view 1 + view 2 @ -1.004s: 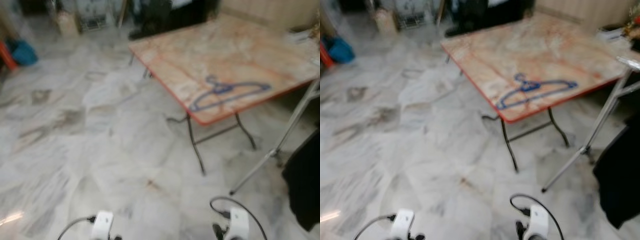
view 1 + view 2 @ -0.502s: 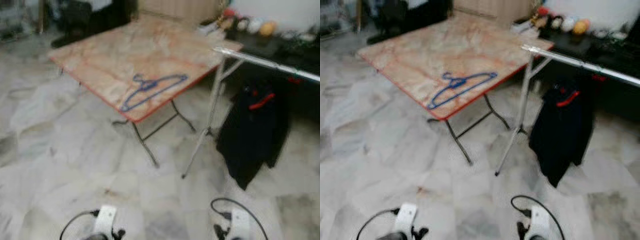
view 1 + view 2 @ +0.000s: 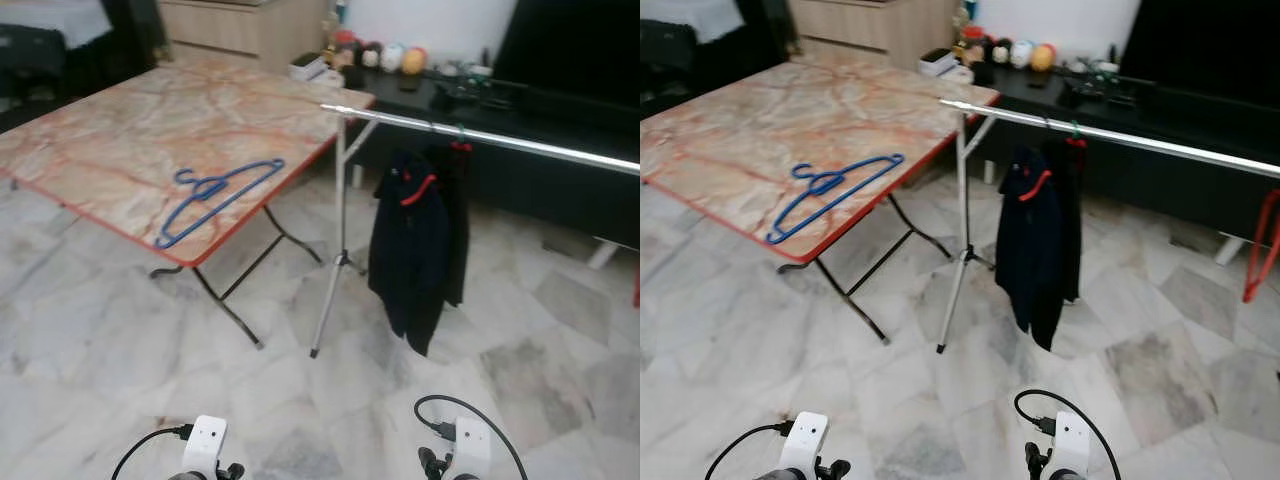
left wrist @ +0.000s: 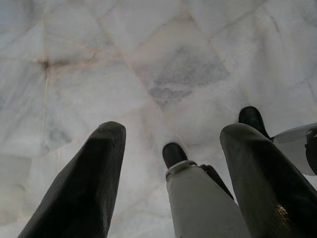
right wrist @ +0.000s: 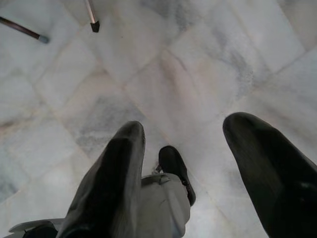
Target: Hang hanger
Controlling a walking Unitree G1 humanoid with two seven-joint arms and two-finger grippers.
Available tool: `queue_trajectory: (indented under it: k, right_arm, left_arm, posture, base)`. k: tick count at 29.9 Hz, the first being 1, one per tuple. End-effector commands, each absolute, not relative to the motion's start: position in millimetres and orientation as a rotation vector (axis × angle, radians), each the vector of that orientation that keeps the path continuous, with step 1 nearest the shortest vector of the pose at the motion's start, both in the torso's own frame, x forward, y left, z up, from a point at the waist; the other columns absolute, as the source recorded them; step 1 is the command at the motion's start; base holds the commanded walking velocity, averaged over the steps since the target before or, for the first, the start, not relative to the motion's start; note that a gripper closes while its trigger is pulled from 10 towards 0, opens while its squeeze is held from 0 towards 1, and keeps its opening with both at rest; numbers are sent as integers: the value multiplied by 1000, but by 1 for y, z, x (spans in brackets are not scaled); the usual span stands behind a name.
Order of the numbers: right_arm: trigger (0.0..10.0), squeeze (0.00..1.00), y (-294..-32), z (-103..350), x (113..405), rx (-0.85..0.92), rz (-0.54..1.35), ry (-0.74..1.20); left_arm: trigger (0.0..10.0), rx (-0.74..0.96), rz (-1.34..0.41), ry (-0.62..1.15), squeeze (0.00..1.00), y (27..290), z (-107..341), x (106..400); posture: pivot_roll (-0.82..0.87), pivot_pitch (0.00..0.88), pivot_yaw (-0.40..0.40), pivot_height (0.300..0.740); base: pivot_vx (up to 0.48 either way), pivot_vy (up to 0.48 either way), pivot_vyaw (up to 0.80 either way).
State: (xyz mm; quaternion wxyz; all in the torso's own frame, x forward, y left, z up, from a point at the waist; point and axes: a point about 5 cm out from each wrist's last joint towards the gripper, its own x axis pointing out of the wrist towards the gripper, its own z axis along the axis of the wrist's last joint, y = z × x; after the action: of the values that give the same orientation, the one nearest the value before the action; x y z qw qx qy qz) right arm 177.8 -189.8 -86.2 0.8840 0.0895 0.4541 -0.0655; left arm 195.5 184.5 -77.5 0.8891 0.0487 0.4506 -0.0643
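Both arms hung low at my feet. The left pincer [image 4: 171,139] pointed at marble floor [image 4: 163,59], fingers spread wide, nothing held; the wrist camera caught the robot's own leg and black shoe, which the head cameras missed. The right pincer [image 5: 183,131] gaped just as empty over floor, with a rubber-tipped table foot and rack foot beyond it. Well ahead and left, the blue hanger [image 3: 215,198] lay flat near the table's [image 3: 120,130] red front edge. Open floor ran between. The silver rail [image 3: 480,135] stood rightward, carrying a dark jacket [image 3: 415,245].
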Motion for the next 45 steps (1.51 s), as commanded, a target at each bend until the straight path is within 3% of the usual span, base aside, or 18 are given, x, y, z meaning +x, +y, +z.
queue_trajectory:
  k: [1,37,45]
  right_arm:
    - [10000,0,-189,-86,178,198,-143,946]
    - [10000,0,-189,-86,178,192,-133,946]
    - [10000,0,-189,-85,179,205,-141,929]
  left_arm:
    - [10000,116,-131,955,0,187,-80,191]
    - [10000,104,-131,927,0,187,-77,195]
    - [10000,103,-127,927,0,187,-77,195]
  posture:
    - [-21,0,29,740]
    - [-20,0,24,740]
    - [-18,0,25,740]
  base:
    - [0,0,-800]
    - [0,-32,-800]
    - [0,0,0]
